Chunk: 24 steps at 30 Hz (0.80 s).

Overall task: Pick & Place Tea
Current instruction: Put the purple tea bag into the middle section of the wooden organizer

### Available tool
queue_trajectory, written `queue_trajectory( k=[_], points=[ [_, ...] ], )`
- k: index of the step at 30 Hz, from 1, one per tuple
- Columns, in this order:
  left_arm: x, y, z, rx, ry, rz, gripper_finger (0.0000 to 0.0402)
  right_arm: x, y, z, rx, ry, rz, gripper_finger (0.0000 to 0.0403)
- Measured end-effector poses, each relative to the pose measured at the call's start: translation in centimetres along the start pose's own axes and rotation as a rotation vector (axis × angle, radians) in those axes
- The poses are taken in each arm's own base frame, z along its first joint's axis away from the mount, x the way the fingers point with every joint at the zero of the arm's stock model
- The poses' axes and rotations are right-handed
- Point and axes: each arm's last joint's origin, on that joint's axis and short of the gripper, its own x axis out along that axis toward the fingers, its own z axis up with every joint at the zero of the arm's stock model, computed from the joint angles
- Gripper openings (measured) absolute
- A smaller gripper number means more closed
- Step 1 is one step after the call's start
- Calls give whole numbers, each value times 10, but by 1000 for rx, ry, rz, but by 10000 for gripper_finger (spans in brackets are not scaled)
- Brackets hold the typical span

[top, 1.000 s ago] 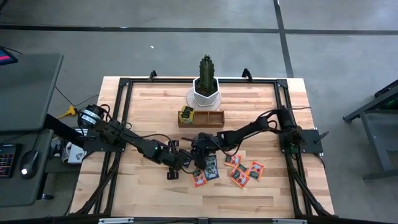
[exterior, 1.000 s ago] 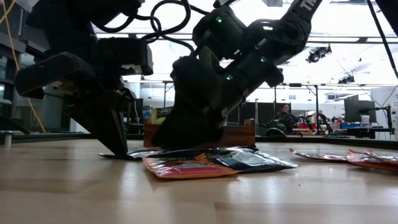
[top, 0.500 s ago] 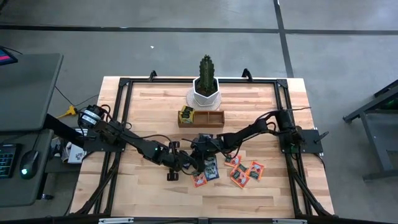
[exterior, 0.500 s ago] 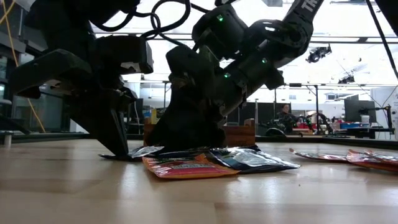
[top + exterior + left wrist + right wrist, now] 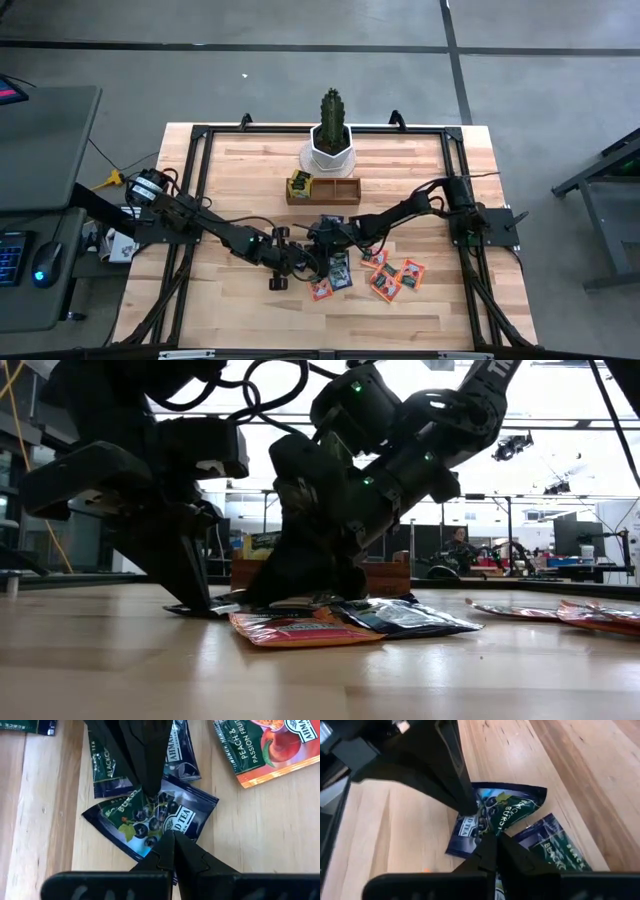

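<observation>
A dark blue tea sachet lies flat on the wooden table near its middle. Both grippers meet on it. My left gripper comes from the table's left, shut, with its tips on the sachet. My right gripper comes from the right, shut at the sachet's opposite corner. A second dark sachet lies partly under the first. Orange-red sachets lie on the table to the right. My left gripper presses its shut fingertips down on the sachet's printed face near one corner, slanting steeply down from the table's left. The sachet lies flat under them. My right gripper has closed its fingertips on the opposite corner, slanting down from the table's right. The fingers hide the very spot. The sachet rests on the table.
A brown wooden tray stands behind the grippers, with a yellow-green sachet in its left compartment. A potted cactus stands beyond it. An orange-red sachet lies just in front of the grippers. A black frame borders the table.
My right gripper has shut at the dark blue sachet's corner and has rolled a little about its own line, staying in place. My left gripper has kept still on the sachet, which has not shifted.
</observation>
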Motion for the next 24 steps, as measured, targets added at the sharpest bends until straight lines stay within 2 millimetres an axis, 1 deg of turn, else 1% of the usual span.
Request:
queue_trajectory(
  k=[5, 9, 11, 13, 17, 19, 21, 24],
  points=[
    [0, 0, 1, 2, -5, 3, 1, -6, 1, 6, -16, -16, -25, 2],
    [-12, 1, 5, 46, -24, -38, 13, -7, 1, 6, -24, -22, -39, 1],
    [-18, 5, 5, 41, -15, -39, 21, -8, 2, 8, -26, -32, -42, 1],
    [-29, 9, 2, 42, 16, -38, 27, -8, 1, 7, -39, -23, -58, 1],
    [-52, 23, 1, 41, 43, -1, 33, -9, 1, 8, -46, -36, -63, 1],
    [-64, 32, -5, 40, 89, 51, 33, -9, 1, 8, -54, -35, -64, 1],
    [-77, 38, -4, 26, 71, 75, 33, -9, 2, 8, -64, -36, -63, 0],
    [-93, 45, -8, 13, 62, 131, 33, -16, 6, 14, -90, -57, -62, 0]
  ],
)
